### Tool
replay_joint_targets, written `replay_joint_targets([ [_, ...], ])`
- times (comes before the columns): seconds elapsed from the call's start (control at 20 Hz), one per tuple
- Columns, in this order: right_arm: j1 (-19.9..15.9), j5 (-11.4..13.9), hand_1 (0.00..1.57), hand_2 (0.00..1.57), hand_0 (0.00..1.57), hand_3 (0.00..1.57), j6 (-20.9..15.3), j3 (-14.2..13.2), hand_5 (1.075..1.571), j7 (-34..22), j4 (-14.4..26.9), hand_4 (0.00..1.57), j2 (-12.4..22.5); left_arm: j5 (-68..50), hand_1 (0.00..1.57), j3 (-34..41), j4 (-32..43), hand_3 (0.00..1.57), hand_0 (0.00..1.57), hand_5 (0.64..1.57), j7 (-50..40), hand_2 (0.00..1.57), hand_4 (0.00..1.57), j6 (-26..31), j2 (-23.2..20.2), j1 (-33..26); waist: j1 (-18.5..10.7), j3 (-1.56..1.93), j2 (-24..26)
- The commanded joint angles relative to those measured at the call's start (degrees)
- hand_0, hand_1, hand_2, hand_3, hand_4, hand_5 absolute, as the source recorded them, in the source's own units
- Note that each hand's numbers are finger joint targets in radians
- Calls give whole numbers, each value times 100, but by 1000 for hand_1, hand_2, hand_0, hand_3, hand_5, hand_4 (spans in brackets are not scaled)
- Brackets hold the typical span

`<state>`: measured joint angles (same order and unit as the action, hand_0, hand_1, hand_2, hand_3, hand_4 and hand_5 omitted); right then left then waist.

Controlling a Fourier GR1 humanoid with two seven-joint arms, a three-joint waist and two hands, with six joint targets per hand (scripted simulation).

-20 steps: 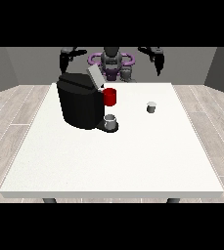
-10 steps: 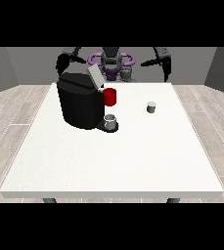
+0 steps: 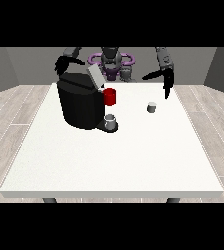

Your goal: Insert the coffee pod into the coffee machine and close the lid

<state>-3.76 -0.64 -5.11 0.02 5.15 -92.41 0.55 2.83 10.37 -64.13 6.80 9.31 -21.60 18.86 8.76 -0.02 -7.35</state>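
A black coffee machine (image 3: 79, 103) stands on the left half of the white table (image 3: 118, 156), its grey lid (image 3: 95, 76) tilted up. A red part (image 3: 110, 96) sticks out of its front and a grey cup (image 3: 111, 121) sits on its base. The small grey coffee pod (image 3: 151, 107) stands alone on the table to the right. The hand at the view's right (image 3: 164, 76) hangs above and behind the pod with fingers spread, holding nothing. The hand at the view's left (image 3: 62, 64) hovers behind the machine's top, partly hidden.
The robot's torso (image 3: 111, 62) is behind the table's far edge. Wide bare table surface lies between the machine and the front edge (image 3: 113, 195).
The hand at the view's right has swung outward and down, towards the pod. The hand at the view's left has barely moved.
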Motion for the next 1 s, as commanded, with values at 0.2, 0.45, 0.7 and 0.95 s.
replay_joint_targets([
  [0.2,-280,21,0,0,0,0,-50,14,1571,-35,225,340,50,339,0,110,1189,0,0,1571,219,0,0,116,-395,687,-52,0,-351],
  [0.45,-477,114,0,0,0,0,-286,62,1571,-262,269,397,-53,702,0,-61,1689,0,0,1571,387,0,0,87,-450,934,-37,-1,-456],
  [0.7,-732,206,0,0,0,0,-461,-167,1571,-172,905,389,-30,1110,0,-376,1711,0,0,1571,301,459,0,-4,-352,1131,-245,1,-401],
  [0.95,-621,239,0,0,0,0,-348,-92,1571,-599,708,424,141,1329,695,-319,2313,429,695,1571,238,778,0,-280,-271,1088,-139,0,-195],
])
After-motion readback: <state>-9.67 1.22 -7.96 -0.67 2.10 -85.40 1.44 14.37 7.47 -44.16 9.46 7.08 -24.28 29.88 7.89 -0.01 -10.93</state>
